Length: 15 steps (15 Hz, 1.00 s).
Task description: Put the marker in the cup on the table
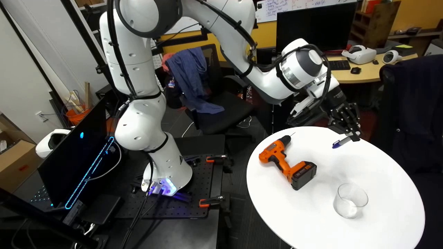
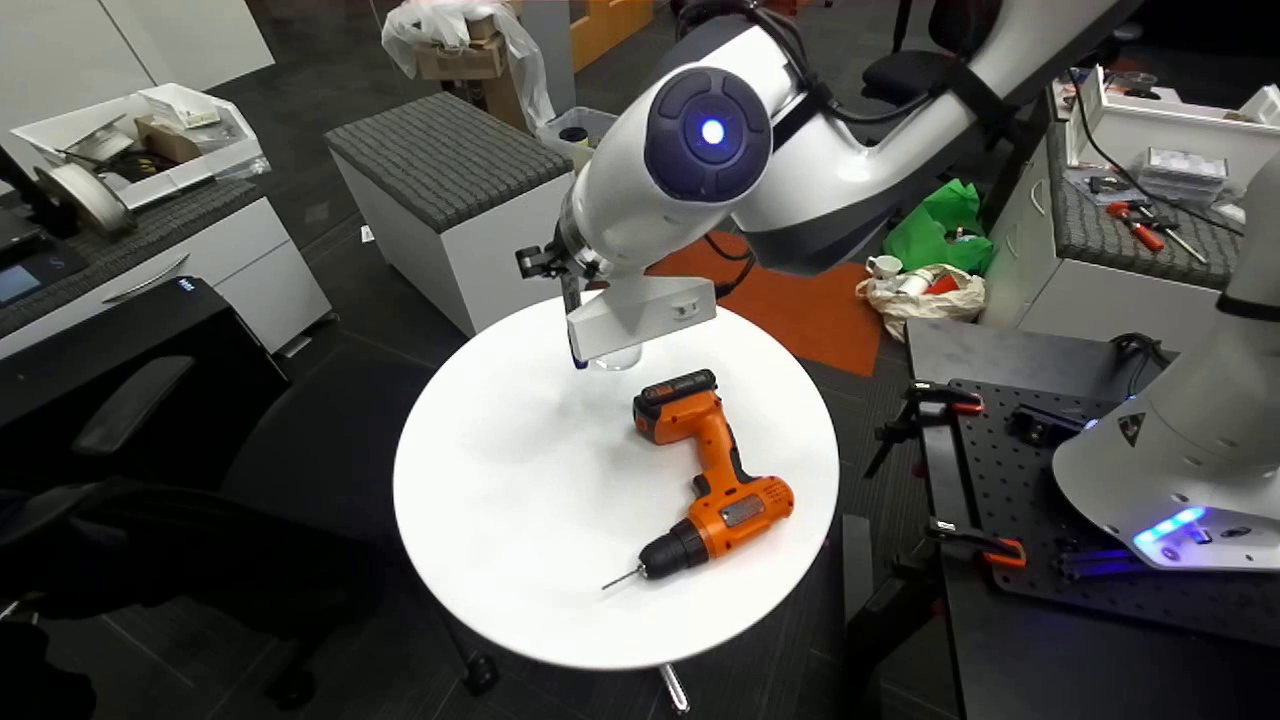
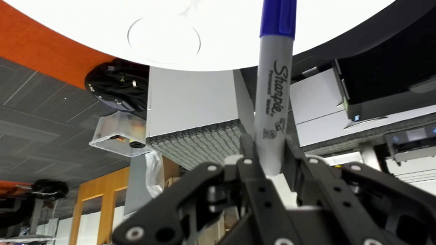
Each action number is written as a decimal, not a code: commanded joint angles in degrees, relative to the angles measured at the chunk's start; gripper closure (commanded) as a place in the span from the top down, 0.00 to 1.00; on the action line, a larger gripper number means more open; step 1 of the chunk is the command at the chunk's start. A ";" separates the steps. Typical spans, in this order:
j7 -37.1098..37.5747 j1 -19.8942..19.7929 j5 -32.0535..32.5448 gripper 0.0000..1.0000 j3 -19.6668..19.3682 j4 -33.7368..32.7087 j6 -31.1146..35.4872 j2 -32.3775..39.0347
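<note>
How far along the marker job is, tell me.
Done: the marker is picked up, clear of the table. In hand: the tool grips it, blue cap jutting out. Left: the cup holds no marker, so carrying it over, lowering and releasing likely remain.

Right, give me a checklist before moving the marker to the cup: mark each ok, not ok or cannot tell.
1. Gripper shut on the marker: ok, pinched by its grey end.
2. Cup upright on the table: ok.
3. Marker above the cup: not ok, off to one side in the wrist view.
4. Blue cap aimed straight down: not ok, slanted in an exterior view.
5. Cup free inside: cannot tell, a white patch shows at its bottom.
6. Drill apart from the cup: ok.
</note>
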State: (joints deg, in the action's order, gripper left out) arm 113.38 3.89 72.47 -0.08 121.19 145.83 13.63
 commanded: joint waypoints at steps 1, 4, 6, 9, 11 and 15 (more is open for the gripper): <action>-3.82 0.12 -0.42 0.06 1.74 0.61 3.30 1.28; -10.51 -0.55 -4.44 0.06 3.14 0.53 6.90 3.27; -17.50 -1.67 -9.13 0.06 4.29 0.60 9.85 4.70; -30.01 -3.69 -18.04 0.06 6.55 0.80 12.38 6.59; -37.28 -5.25 -23.65 0.06 8.51 0.60 11.87 7.58; -50.06 -2.42 -35.35 0.06 6.32 0.20 10.66 8.32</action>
State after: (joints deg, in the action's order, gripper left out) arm 71.61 -0.73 44.30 8.19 121.58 156.62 21.95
